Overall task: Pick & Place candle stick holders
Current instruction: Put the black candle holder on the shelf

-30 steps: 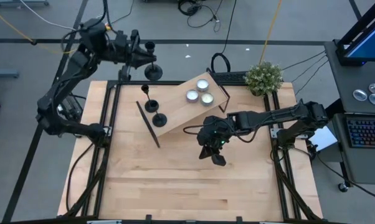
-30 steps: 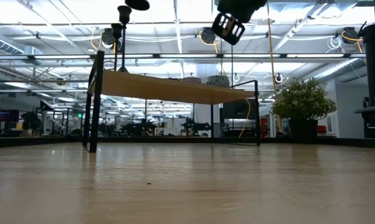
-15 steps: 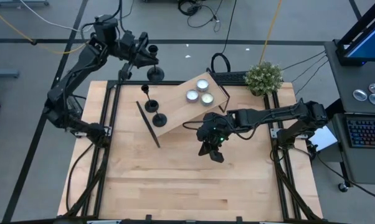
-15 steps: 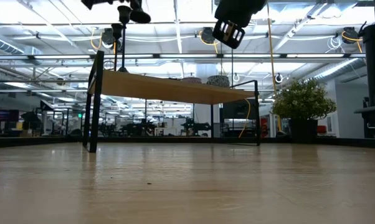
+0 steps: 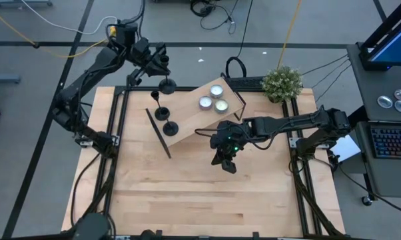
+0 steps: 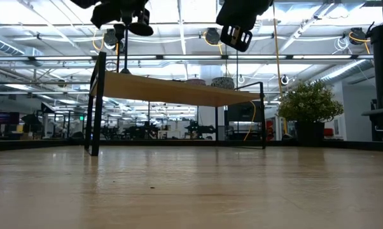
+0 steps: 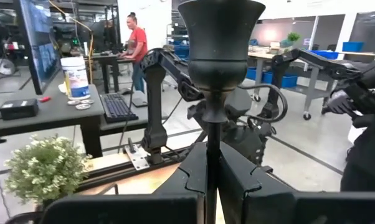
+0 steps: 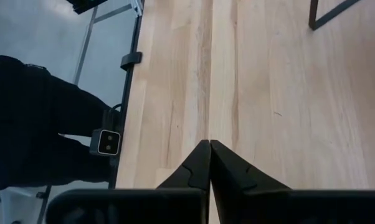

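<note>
My left gripper (image 5: 158, 65) is shut on a matte black candle stick holder (image 7: 220, 37) high over the table's far left edge, beside a small raised wooden shelf (image 5: 190, 120). The holder's disc base (image 5: 167, 85) also shows in the low view (image 6: 140, 29). Two more black holders (image 5: 162, 113) (image 5: 170, 128) stand on their disc bases at the shelf's left end. Three silvery tealights (image 5: 214, 99) sit at its right end. My right gripper (image 5: 226, 163) is shut and empty above the middle of the table. My left gripper pinches the holder's thin stem (image 7: 211, 134) between its two fingers, just below the cup. The fingers come level from the table's far left and lie across the stem. The holder stands upright, cup up, lifted clear of shelf and table.
A potted plant (image 5: 282, 83) stands at the table's far right corner. Black frame rails (image 5: 117, 133) run along the table's sides. The near half of the wooden table (image 5: 207, 207) is bare. A person (image 7: 136, 43) stands at a desk far behind.
My left gripper has carried the holder toward the table's right and near side, closer to the shelf, and lower: the disc base has come down into the low view. The holder stays upright in the hold.
</note>
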